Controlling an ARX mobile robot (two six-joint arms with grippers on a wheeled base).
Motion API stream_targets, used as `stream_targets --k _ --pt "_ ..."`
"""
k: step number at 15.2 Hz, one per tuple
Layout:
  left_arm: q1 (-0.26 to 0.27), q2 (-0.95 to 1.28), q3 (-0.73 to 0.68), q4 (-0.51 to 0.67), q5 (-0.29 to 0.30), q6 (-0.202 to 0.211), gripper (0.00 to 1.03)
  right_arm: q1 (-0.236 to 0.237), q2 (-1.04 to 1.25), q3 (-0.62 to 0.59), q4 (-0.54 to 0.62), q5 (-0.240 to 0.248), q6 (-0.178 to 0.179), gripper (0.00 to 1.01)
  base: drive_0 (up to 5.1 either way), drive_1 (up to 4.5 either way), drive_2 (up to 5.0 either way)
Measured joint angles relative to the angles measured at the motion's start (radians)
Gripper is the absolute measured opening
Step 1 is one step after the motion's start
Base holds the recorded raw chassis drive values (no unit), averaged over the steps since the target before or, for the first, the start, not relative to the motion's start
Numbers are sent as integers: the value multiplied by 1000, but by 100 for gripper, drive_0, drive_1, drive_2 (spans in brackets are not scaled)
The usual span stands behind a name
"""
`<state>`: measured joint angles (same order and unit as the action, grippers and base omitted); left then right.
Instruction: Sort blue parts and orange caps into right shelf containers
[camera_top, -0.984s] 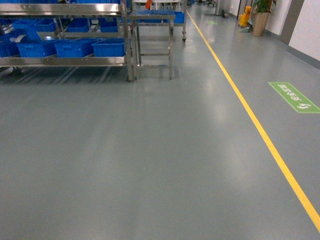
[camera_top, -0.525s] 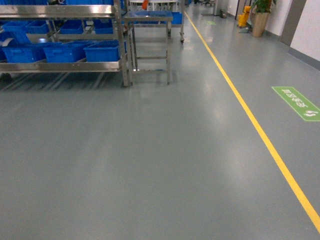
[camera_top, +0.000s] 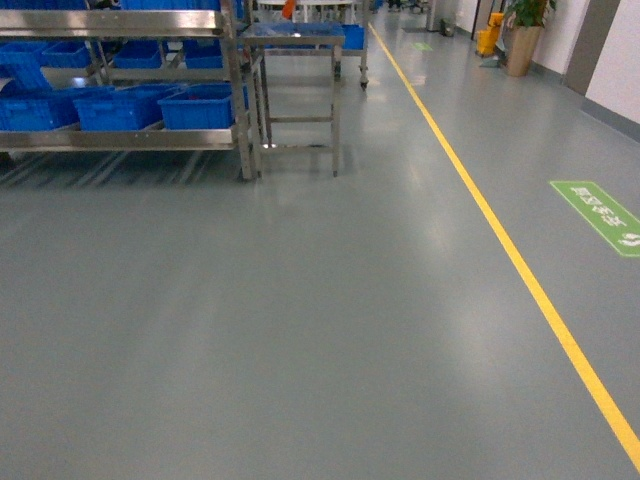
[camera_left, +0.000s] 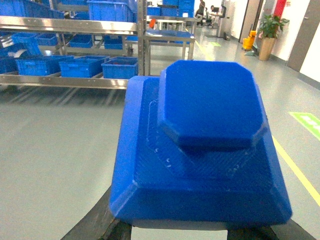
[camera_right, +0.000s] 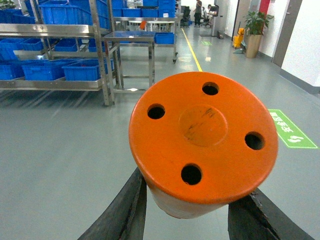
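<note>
Holding a blue part (camera_left: 200, 150) in the left end effector (camera_left: 200, 225), pinched at the base between dark fingers (camera_left: 107, 231), knob uppermost. Gripping an orange cap (camera_right: 202, 135) in the right end effector (camera_right: 192, 212) likewise, clamped from both sides, holed flat top towards the wrist camera. Carrying both clear of everything, out over bare floor (camera_top: 250, 330); neither arm in the head view.

Rolling, not sorting. Over the last second, in the head view, shifted the shelf (camera_top: 120, 140) leftward in frame and brought it slightly larger. Pushed the green floor mark (camera_top: 600, 212) lower and to the right. Swung the yellow line (camera_top: 520, 270) a little as well. Reads as moving forward with a slight change of heading.

Further off, still well apart from the shelf. Can make out blue bins (camera_top: 195, 105) in a row on its lower level, open-topped. Beside the shelf's right end, a steel worktop (camera_top: 295, 40). Cannot tell from here which bins count as the right-hand ones, nor what lies in them.

For the task, probably the transit step: both pieces secured, nothing dropped off yet. Next, likely closing the remaining gap, squaring up to the shelf, then reaching each piece over its own bin before letting go. Worth guarding against a slipping grip while driving.
</note>
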<state>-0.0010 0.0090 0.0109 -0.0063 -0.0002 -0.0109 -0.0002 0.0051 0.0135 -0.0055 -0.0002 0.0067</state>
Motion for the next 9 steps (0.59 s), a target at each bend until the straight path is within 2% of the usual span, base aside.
stream_targets --k 9 --pt "0 0 0 -3 -2 0 41 0 0 0 -1 0 0 40 -11 407 -429"
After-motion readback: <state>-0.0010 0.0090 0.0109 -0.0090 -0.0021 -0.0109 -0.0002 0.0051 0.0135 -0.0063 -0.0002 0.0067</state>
